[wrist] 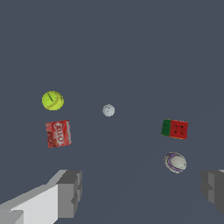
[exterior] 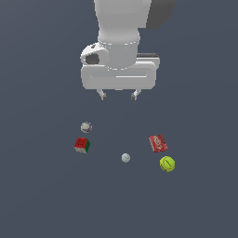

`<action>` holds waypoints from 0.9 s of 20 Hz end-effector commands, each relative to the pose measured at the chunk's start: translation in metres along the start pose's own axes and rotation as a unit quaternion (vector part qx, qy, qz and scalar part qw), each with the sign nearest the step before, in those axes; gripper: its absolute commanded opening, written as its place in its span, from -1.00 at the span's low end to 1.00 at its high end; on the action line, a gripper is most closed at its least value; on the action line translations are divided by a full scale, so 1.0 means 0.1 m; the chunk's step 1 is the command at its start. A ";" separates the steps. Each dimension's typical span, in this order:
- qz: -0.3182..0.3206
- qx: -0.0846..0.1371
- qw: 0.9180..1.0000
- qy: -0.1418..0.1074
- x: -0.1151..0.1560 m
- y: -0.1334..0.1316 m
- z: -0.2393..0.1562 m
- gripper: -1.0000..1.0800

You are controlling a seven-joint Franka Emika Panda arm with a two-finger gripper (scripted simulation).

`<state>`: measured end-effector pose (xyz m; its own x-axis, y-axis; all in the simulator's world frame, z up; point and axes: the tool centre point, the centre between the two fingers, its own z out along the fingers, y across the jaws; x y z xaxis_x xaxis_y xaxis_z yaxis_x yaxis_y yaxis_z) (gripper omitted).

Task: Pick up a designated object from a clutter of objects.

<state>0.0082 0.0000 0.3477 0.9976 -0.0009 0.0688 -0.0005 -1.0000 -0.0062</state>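
Though seamed, a yellow-green tennis ball (exterior: 167,163).

The tennis ball (wrist: 53,100) lies just beside the red box (wrist: 58,133). The plain white ball (wrist: 108,110) sits between that pair and the puzzle cube (wrist: 175,129), which is near a whitish ball (wrist: 175,162) with dark, perhaps purple, marks. The gripper (wrist: 141,189) is spread wide and holds nothing.
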 end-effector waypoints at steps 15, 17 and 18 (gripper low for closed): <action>0.015 0.012 1.000 0.006 0.03 -0.09 0.03 0.92; 0.019 0.012 1.000 0.005 0.05 -0.11 0.05 0.92; 0.021 0.012 1.000 0.005 0.06 -0.12 0.06 0.92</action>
<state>0.0133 0.0104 0.3439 0.9962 -0.0378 0.0788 -0.0354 -0.9988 -0.0325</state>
